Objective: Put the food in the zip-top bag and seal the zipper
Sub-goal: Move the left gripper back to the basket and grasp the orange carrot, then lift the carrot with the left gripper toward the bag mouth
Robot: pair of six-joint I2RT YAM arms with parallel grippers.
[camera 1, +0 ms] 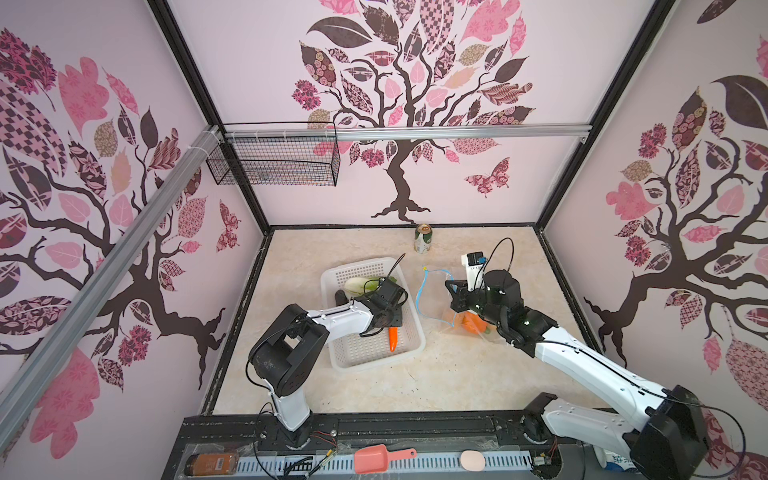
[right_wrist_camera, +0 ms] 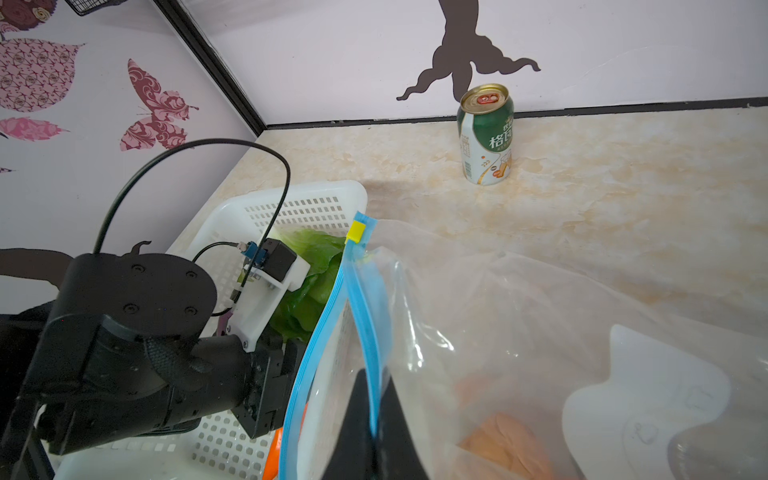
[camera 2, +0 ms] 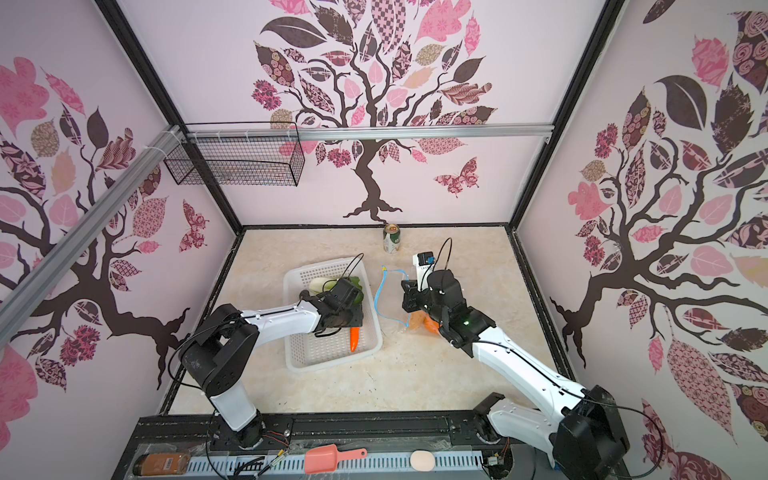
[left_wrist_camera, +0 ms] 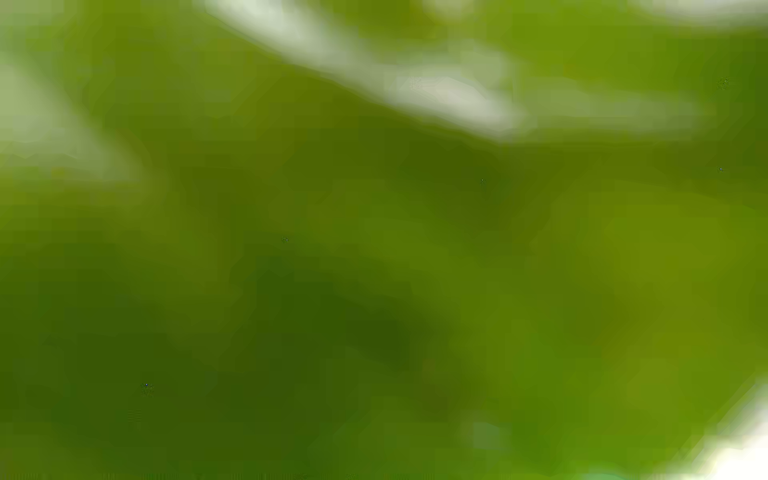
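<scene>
Blue zipper (right_wrist_camera: 361, 291) sits pinched in your right gripper (right_wrist_camera: 371, 401); your left gripper (camera 1: 384, 311), by the lettuce (right_wrist_camera: 316, 266), can't be judged

R gripper (right_wrist_camera: 371, 419) pinches blue zipper (right_wrist_camera: 368, 316) of clear bag (right_wrist_camera: 519, 316); lettuce (right_wrist_camera: 316, 270) in basket (right_wrist_camera: 266, 208) alongside.

A: Entry one, both top views: light?
B: Bright, even, diffuse. Shadows on the desk (camera 1: 457, 374) are faint and soft-edged. Focus is sharp throughout. The wide lens keeps the frame posts straight.
A: Entry two, left wrist view?
B: Wholly out of focus. Green smear with pale streaks, blocky compression, nothing legible.
A: Entry three, right wrist view?
B: Well lit. The can (right_wrist_camera: 485, 135) is crisp with readable print and a weak shadow beside it. There are small white glare spots on the zip-top bag (right_wrist_camera: 519, 299), and the nearest foreground is slightly soft.
</scene>
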